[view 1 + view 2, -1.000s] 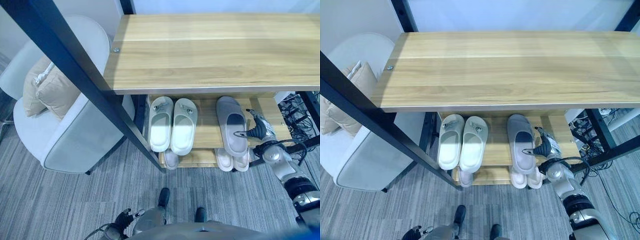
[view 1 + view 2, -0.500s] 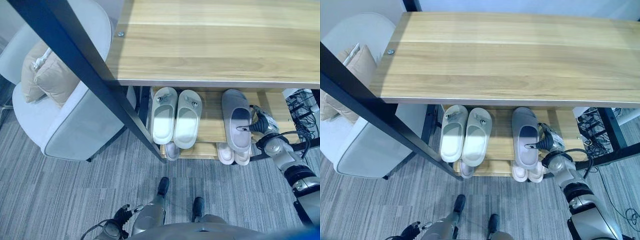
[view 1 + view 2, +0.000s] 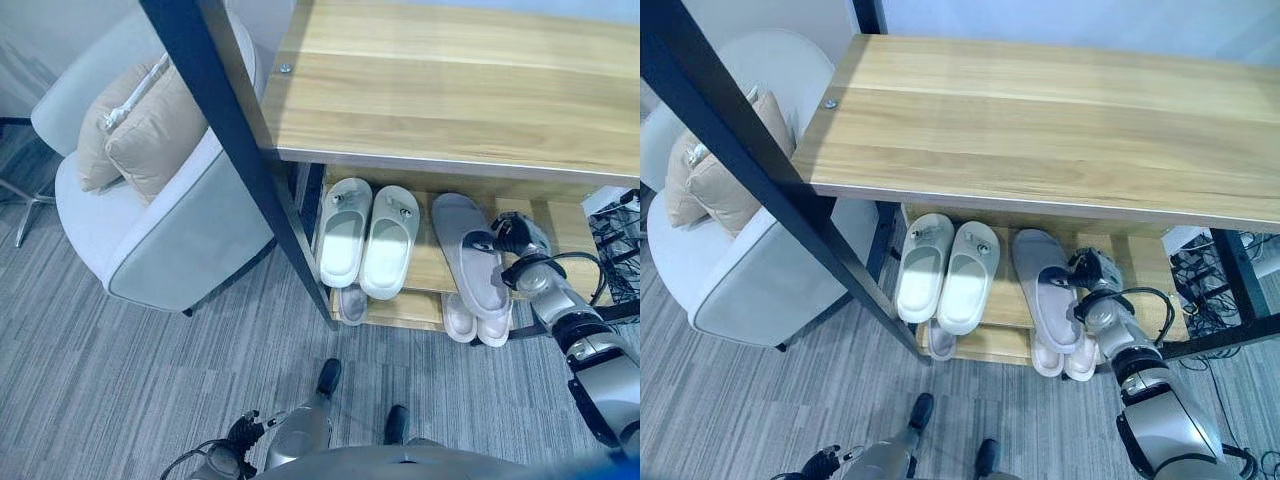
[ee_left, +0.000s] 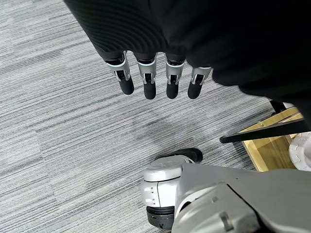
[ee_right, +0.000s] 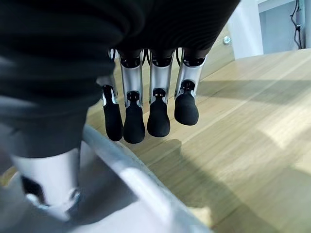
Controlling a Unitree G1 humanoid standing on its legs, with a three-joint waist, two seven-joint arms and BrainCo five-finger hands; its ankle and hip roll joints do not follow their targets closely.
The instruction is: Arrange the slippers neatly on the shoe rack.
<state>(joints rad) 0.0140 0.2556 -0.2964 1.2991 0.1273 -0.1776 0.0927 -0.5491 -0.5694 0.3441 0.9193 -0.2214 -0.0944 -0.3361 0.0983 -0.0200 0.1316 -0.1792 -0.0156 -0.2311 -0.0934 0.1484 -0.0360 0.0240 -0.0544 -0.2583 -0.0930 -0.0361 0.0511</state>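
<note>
The rack (image 3: 455, 95) has a wide wooden top on a black frame, with a wooden shelf (image 3: 430, 270) below it and a lower shelf (image 3: 405, 310) under that. On the upper shelf a pair of white slippers (image 3: 368, 240) lies side by side toward the left, toes pointing in to the back, the two touching along their inner edges. To their right on the same shelf lies a single grey slipper (image 3: 470, 252), tilted a little so its heel end swings toward the right and overhangs the shelf edge. The right hand (image 3: 512, 235) is at the grey slipper's right side, near its strap; in the right wrist view the fingers (image 5: 158, 104) hang straight in a row, close together, just above the wooden shelf, with the thumb down inside the grey slipper (image 5: 126, 189), so the slipper's rim sits between thumb and fingers, though I cannot tell whether it is actually pinched. On the lower shelf a small grey shoe (image 3: 352, 302) pokes out under the white pair, and a pale pair (image 3: 478, 322) pokes out under the grey slipper. The left hand (image 4: 153, 73) hangs low over the grey carpet (image 3: 130, 390), away from the rack, its fingers straight and slightly spread, holding nothing. An armchair (image 3: 150, 215) with two beige cushions (image 3: 140, 125) stands to the left of the rack.
</note>
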